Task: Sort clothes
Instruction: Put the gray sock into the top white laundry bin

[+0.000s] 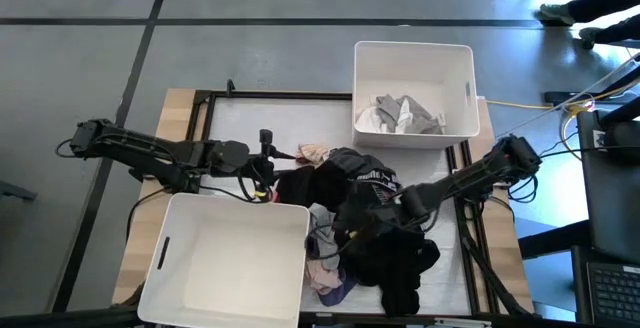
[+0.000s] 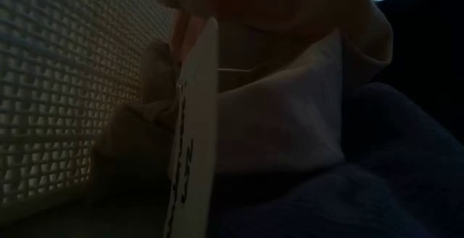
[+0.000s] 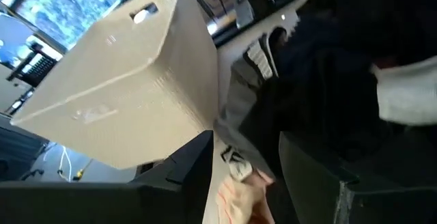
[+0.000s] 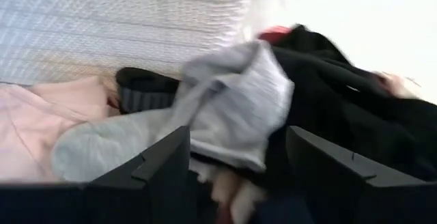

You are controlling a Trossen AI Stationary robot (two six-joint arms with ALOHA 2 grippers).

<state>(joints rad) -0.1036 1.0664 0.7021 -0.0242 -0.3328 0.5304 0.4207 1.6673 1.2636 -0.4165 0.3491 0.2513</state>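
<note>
Two white bins (image 1: 230, 268) (image 1: 460, 68); possibly laptop (image 1: 612, 286).

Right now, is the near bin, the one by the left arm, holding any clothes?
No. In the high view the near bin shows only its bare white floor, while the far bin holds a few light garments.

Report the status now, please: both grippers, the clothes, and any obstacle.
Left gripper open at the pile's left edge. Right gripper open, low over a grey garment. Clothes pile unsorted; some whites in far bin. Near bin crowds the pile.
</note>
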